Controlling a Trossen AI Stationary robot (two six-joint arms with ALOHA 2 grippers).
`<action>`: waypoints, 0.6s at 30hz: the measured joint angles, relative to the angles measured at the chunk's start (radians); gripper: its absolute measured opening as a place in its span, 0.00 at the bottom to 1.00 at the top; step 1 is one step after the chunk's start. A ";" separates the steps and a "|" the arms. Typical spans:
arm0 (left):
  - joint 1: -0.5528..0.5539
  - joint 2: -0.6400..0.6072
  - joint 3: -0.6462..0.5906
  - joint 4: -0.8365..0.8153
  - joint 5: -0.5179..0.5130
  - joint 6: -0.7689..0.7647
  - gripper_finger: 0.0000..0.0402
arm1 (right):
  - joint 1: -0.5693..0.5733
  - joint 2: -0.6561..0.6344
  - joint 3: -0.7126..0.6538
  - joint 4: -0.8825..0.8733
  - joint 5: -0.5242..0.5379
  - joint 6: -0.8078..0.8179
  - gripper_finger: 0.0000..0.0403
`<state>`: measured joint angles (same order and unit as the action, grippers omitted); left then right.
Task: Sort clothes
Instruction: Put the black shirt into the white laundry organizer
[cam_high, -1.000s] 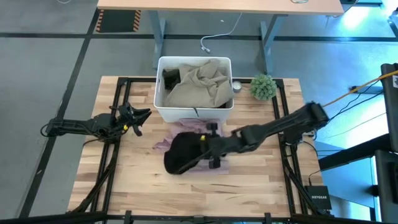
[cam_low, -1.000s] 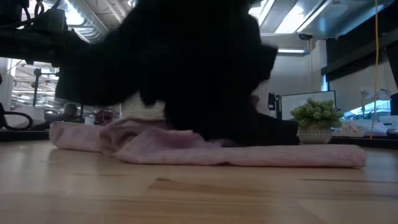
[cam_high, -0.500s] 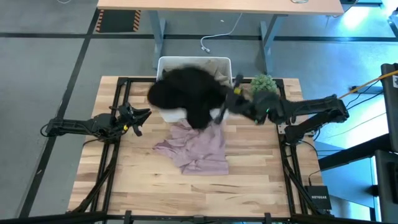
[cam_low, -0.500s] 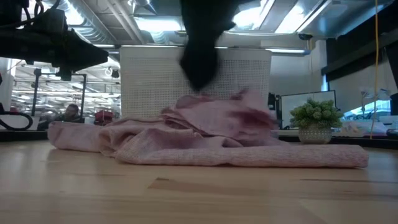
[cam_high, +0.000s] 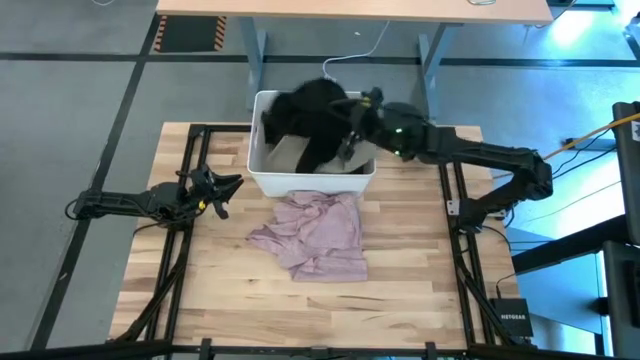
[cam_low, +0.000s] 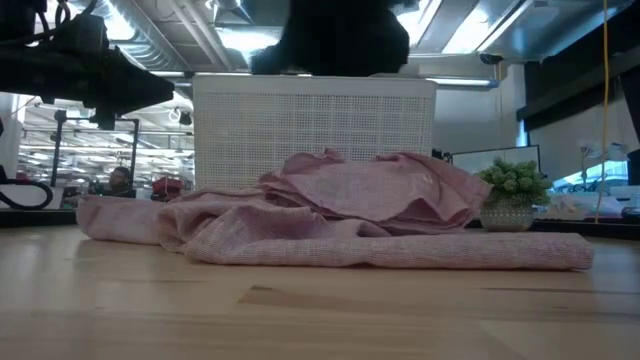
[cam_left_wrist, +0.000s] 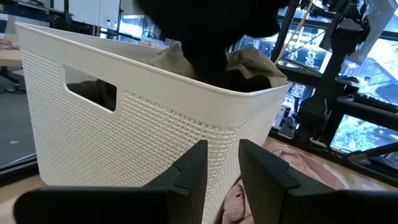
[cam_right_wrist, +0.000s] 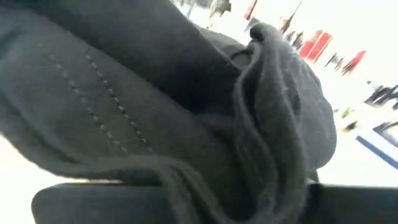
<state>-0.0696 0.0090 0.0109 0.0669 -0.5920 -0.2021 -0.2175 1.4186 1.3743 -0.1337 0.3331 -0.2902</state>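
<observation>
Wooden table (cam_high: 200, 290), seen from above: white tub (cam_high: 262, 172) at the far middle edge, beige garment (cam_high: 295, 155) inside it. Right gripper (cam_high: 358, 112) is over the tub, clamped on a black garment (cam_high: 310, 115) that hangs bunched above the tub's opening. Pink garment (cam_high: 315, 232) lies crumpled on the table just in front of the tub. Left gripper (cam_high: 222, 187) waits at the table's left side, well apart from the clothes, fingers slightly parted and holding nothing.

Low view: pink garment (cam_low: 330, 220) spreads across the table in front of the tub (cam_low: 240, 130); black garment (cam_low: 335, 35) hangs above the tub's rim. Small plant (cam_low: 510, 190) stands to the right, behind the pink cloth.

Left wrist view: left gripper (cam_left_wrist: 221, 168) points at the tub's wall (cam_left_wrist: 124, 130), fingers apart. Black garment (cam_left_wrist: 211, 31) hangs over the rim, with beige cloth (cam_left_wrist: 174, 59) showing under it.

Right wrist view: black garment (cam_right_wrist: 186, 112) fills the frame, folded and stitched, close against the camera.
</observation>
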 joint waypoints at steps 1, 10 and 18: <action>0.000 0.000 0.000 0.000 0.000 0.003 0.21 | -0.001 0.012 0.000 -0.031 -0.006 0.018 0.15; 0.000 0.000 0.000 0.000 0.000 0.012 0.21 | 0.000 0.111 0.000 -0.187 0.054 0.160 0.15; 0.000 0.000 0.000 0.000 0.000 0.021 0.21 | 0.001 0.138 0.000 -0.177 0.058 0.173 0.28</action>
<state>-0.0696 0.0093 0.0109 0.0669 -0.5919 -0.1814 -0.2162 1.5566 1.3743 -0.3103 0.3916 -0.1173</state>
